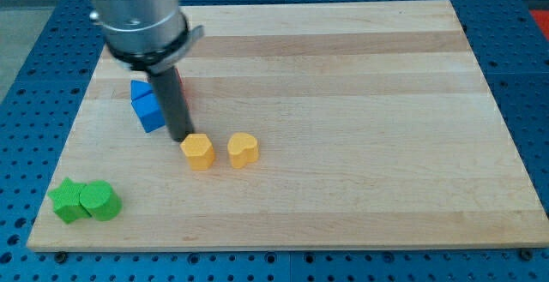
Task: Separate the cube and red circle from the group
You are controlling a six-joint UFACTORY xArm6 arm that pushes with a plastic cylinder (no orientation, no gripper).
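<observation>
**Rod Closes on Blue Cube as Sorting Job Gets Under Way**

Green blocks sat nearest the lens: a green star (pixel 65 201) and a green cylinder (pixel 99 201), touching each other at the board's (pixel 360 102) lower left corner, well apart from the action. Farther up, a yellow hexagon (pixel 198 151) and a yellow heart (pixel 243 150) stood side by side with a gap between them. The arm's rod came down from the view's top left, and its tip (pixel 183 138) rested just above the hexagon's upper left edge, close beside the blue cube (pixel 148 105); whether it touched either could not be told. The rod carried no jaws, so there was nothing to open or close. A sliver of red (pixel 186 91) showed behind the rod, seemingly the red circle, mostly hidden and pressed close to the cube. Both task pieces appeared to be bunched together near the yellow pair, so the separating looked barely begun. The next move likely called for getting the tip between the yellows and the cube, then pushing toward the view's top.
</observation>
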